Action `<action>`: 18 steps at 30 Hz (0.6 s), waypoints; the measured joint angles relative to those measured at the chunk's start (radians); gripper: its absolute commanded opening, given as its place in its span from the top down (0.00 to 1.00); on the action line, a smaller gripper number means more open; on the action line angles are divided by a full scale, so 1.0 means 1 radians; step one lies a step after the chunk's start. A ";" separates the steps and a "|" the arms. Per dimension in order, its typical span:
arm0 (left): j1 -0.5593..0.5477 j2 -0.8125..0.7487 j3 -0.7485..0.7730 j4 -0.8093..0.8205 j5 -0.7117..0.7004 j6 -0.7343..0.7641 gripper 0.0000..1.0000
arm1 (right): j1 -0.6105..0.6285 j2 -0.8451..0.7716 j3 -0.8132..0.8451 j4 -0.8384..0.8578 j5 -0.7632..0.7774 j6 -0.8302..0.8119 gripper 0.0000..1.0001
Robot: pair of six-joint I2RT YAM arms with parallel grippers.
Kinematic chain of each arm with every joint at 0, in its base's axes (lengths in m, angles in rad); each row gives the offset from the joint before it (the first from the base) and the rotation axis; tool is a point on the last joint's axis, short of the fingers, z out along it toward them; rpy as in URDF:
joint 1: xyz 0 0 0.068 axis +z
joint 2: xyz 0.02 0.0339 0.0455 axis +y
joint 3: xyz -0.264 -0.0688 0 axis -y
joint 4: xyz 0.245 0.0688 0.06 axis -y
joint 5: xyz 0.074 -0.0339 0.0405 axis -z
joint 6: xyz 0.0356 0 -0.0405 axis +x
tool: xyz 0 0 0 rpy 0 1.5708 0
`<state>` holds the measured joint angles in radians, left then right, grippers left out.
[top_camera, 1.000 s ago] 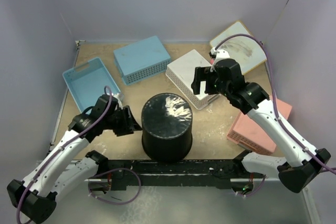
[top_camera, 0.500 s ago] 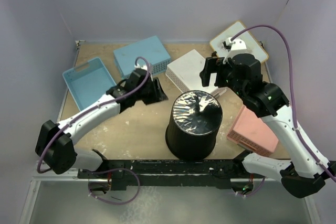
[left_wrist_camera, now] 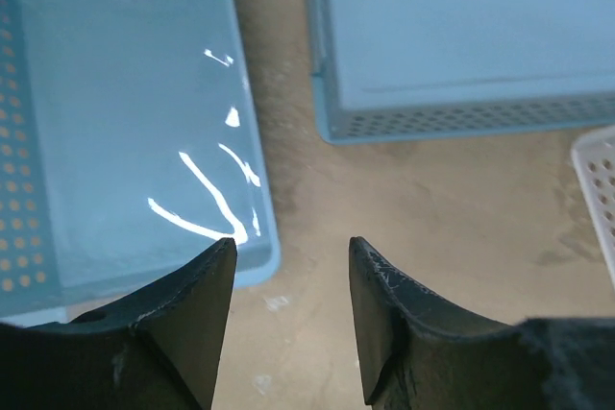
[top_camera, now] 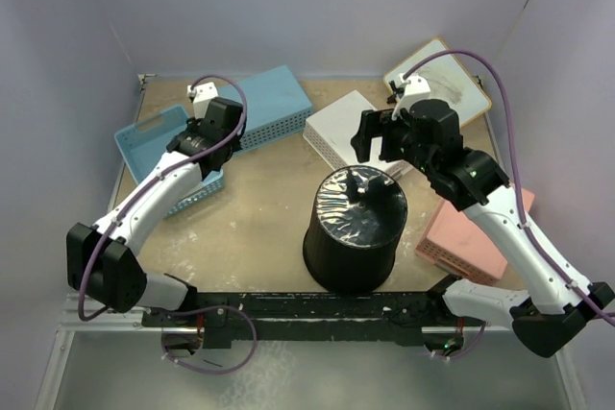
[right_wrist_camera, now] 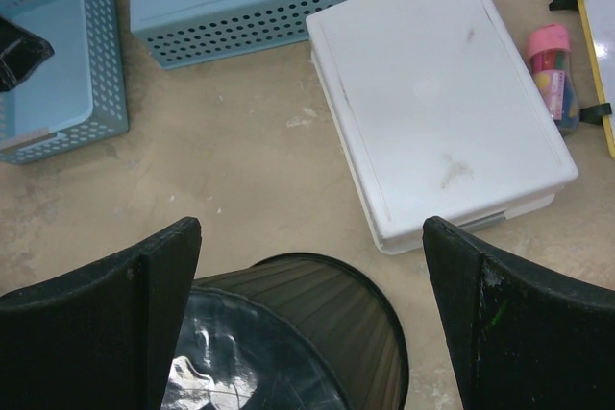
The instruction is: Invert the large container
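The black bin (top_camera: 354, 229) stands on the table (top_camera: 255, 213) near the front edge, right of the middle, with its glossy flat base facing up; it sits between the white basket (top_camera: 336, 132) behind it and the pink basket (top_camera: 471, 237) to its right, apart from both; the right gripper (top_camera: 377, 153) hangs above the bin's far side, and in the right wrist view its fingers (right_wrist_camera: 125, 304) are spread wide with nothing between them but the bin's shiny base and ribbed wall below; whether a finger touches the bin I cannot tell; the left gripper (top_camera: 200, 144) is well away at the far left, slanting down over the right side of the open blue basket (top_camera: 144, 146); its fingers (left_wrist_camera: 192, 319) stand partly apart and hold nothing; just behind that basket lies a second blue basket (top_camera: 274, 103), turned bottom up.
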<state>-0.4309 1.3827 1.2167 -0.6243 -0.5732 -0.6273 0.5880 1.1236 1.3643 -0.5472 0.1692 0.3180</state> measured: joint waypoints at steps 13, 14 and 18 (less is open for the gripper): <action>0.282 0.369 0.137 0.019 0.089 0.098 0.57 | 0.000 0.001 -0.045 0.016 -0.009 -0.035 0.00; 0.298 0.372 0.125 0.035 0.105 0.097 0.57 | 0.000 0.001 -0.046 0.017 -0.011 -0.035 0.00; 0.339 0.382 0.110 0.076 0.172 0.098 0.57 | 0.000 0.001 -0.046 0.026 -0.016 -0.035 0.00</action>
<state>-0.0921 1.7645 1.3266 -0.5488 -0.4015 -0.5293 0.5880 1.1244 1.3186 -0.5217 0.1528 0.2829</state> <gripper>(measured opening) 0.441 0.995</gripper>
